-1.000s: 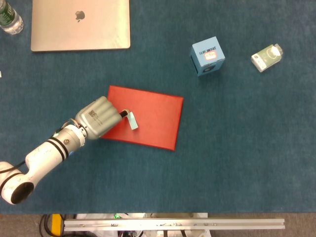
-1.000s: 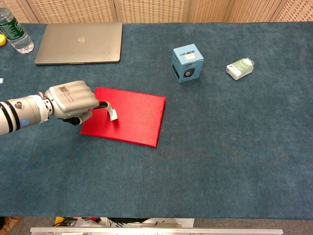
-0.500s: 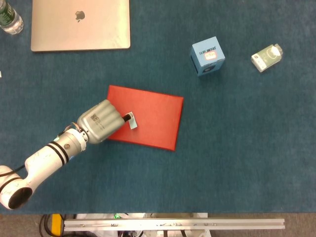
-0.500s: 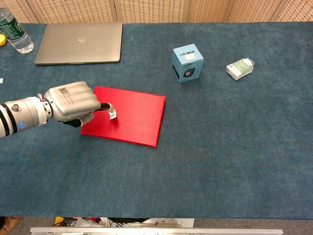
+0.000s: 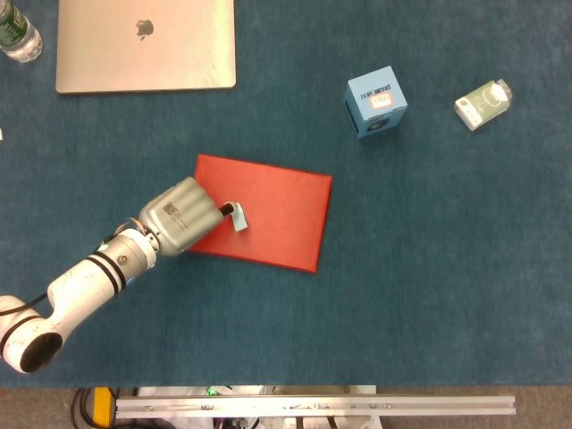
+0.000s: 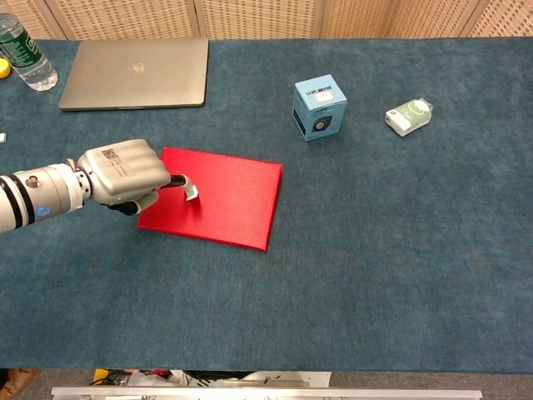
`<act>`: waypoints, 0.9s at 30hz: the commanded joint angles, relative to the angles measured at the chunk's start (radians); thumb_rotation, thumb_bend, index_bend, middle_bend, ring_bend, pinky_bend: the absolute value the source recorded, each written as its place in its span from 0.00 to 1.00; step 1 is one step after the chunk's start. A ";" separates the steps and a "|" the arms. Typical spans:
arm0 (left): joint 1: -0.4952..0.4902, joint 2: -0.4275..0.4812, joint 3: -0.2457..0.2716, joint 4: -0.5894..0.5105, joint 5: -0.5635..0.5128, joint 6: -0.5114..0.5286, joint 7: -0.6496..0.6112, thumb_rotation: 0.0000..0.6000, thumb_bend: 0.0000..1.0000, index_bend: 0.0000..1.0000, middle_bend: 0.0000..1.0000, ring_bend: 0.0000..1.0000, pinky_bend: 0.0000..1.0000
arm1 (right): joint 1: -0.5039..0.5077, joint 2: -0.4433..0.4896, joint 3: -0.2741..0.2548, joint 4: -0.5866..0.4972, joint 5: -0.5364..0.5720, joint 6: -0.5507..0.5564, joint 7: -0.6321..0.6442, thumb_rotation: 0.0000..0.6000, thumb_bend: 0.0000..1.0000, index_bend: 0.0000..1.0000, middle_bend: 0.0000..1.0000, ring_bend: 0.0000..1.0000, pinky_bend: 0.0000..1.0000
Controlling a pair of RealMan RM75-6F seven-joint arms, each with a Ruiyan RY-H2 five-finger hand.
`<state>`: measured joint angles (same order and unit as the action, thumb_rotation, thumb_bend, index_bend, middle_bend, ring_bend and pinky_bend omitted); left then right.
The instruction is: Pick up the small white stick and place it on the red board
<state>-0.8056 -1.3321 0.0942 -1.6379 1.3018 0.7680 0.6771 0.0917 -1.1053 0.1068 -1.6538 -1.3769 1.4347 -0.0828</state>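
Left robot hand point(image 5: 183, 217) over the 9 o'clock edge of the red board point(image 5: 281, 219), fingers curled in and pinching the small white stick point(image 5: 239, 219) at its upper end. Stick hanging over the left part of the board, tilted; lower tip probably just above the red face or barely touching it, hard to tell from the chest view. Right robot hand not visible in either view.

Placing step, by judgement, almost finished: only the release and the retreat left.

Possible troubles from here:
- Opening while the stick stands steep: could fall over and roll toward 9 o'clock, off the near board edge and onto the blue surface point(image 5: 429, 268), since the hand sits so close to that edge.
- Stick sticking to a finger on opening, then dragged away with the hand toward 8 o'clock.
- Knuckles pressing on the board corner while pulling back, so the board shifts or tips up.

Blue box point(image 5: 376, 105) at 1 o'clock from the board, laptop point(image 5: 146, 45) at 11 o'clock, both well apart, no risk there.
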 commanded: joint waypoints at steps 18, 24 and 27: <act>-0.012 0.000 -0.009 -0.024 0.009 0.013 0.000 1.00 0.65 0.19 1.00 1.00 1.00 | -0.009 0.004 -0.001 0.003 0.000 0.009 0.009 1.00 0.36 0.38 0.51 0.55 0.44; -0.020 -0.012 -0.010 -0.020 -0.005 0.004 0.012 1.00 0.65 0.19 1.00 1.00 1.00 | -0.011 0.005 -0.001 0.009 0.001 0.010 0.017 1.00 0.36 0.38 0.51 0.55 0.44; -0.023 -0.018 -0.012 -0.013 -0.016 -0.002 0.015 1.00 0.65 0.19 1.00 1.00 1.00 | -0.012 0.005 -0.001 0.011 0.001 0.009 0.019 1.00 0.36 0.38 0.51 0.55 0.44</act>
<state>-0.8273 -1.3483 0.0831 -1.6534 1.2886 0.7683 0.6912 0.0800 -1.1000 0.1060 -1.6427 -1.3754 1.4437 -0.0641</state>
